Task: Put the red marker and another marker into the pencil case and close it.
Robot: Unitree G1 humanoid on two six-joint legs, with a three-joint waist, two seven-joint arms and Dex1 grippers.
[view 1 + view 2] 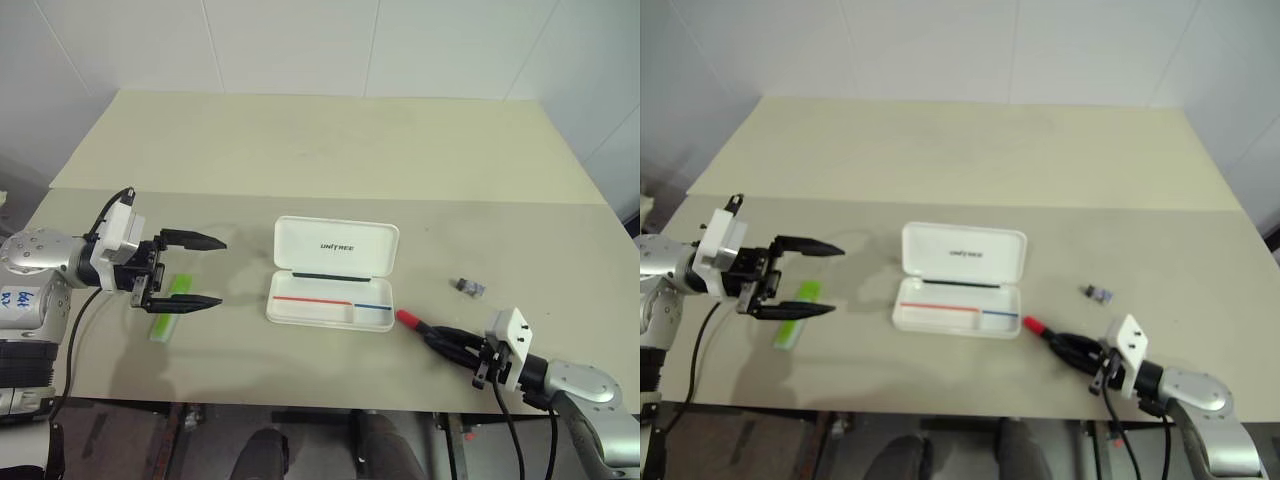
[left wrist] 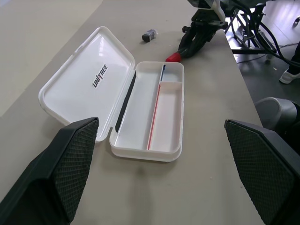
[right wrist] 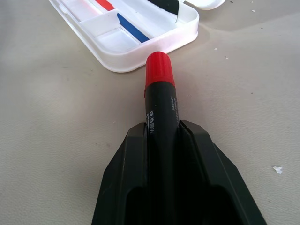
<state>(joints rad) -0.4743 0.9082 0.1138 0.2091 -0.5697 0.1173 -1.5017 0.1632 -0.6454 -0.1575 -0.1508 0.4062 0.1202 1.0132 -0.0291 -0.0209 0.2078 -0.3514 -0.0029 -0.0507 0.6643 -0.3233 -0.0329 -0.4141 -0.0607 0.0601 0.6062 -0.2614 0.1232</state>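
Red marker [image 3: 159, 101] clamped in right fingers [image 3: 161, 154] (cap forward); pencil case [image 1: 333, 272] open.

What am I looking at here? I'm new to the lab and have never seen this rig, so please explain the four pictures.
A two-armed humanoid robot works at a table. Two pictures come from its head, one from a camera on each wrist. On the table lie the open white pencil case, a green highlighter and a small grey piece. The right gripper has its jaws shut on the red marker, beside the case. The left gripper, jaws open, hangs above the highlighter.
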